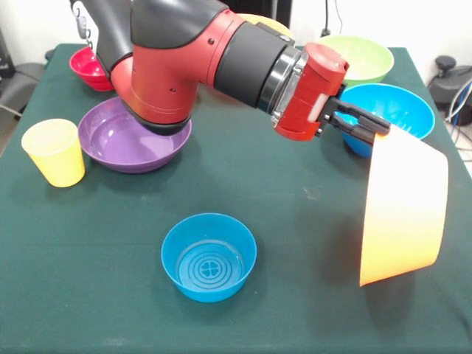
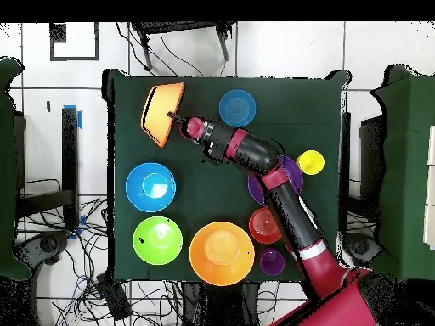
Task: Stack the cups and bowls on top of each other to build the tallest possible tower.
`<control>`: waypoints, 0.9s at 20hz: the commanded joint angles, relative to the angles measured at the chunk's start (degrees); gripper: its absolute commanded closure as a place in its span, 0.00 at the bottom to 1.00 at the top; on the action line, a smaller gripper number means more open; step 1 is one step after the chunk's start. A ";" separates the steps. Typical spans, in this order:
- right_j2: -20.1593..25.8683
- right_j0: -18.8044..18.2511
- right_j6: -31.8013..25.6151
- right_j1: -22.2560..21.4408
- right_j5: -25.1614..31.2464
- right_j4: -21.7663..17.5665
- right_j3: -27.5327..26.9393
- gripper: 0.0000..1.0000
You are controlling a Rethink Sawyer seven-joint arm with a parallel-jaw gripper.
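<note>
My gripper (image 1: pixel 375 127) (image 2: pixel 175 117) is shut on the rim of a large orange bowl (image 1: pixel 404 210) (image 2: pixel 160 110), which hangs tipped on its side over the table's corner. A second large orange bowl (image 2: pixel 222 252) sits near the robot's base, mostly hidden by the arm in the front view. The yellow cup (image 1: pixel 54 152) (image 2: pixel 310 161) stands upright beside the wide purple bowl (image 1: pixel 125 140) (image 2: pixel 293 172). The purple cup (image 2: pixel 272 261) shows only from overhead. A small teal bowl (image 1: pixel 209 257) (image 2: pixel 237 108) sits alone. No tower shows; the other bowls stand singly.
A medium blue bowl (image 1: pixel 398 107) (image 2: pixel 150 187) lies right behind the gripper, with the green bowl (image 1: pixel 359 57) (image 2: pixel 157 239) beyond it. A pink-red bowl (image 1: pixel 90 68) (image 2: pixel 264 225) sits behind the purple one. Dark green cloth (image 1: pixel 295 221) covers the table.
</note>
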 commanded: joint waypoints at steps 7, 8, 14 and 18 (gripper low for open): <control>-7.64 -0.26 -19.70 -0.31 8.27 -0.42 -9.75 1.00; -7.72 -0.27 -19.64 -0.65 8.58 -0.47 -9.87 1.00; -7.95 -0.13 -20.48 -2.29 11.79 0.06 -11.38 1.00; -7.97 -0.25 -21.08 -2.60 13.19 0.09 -12.39 1.00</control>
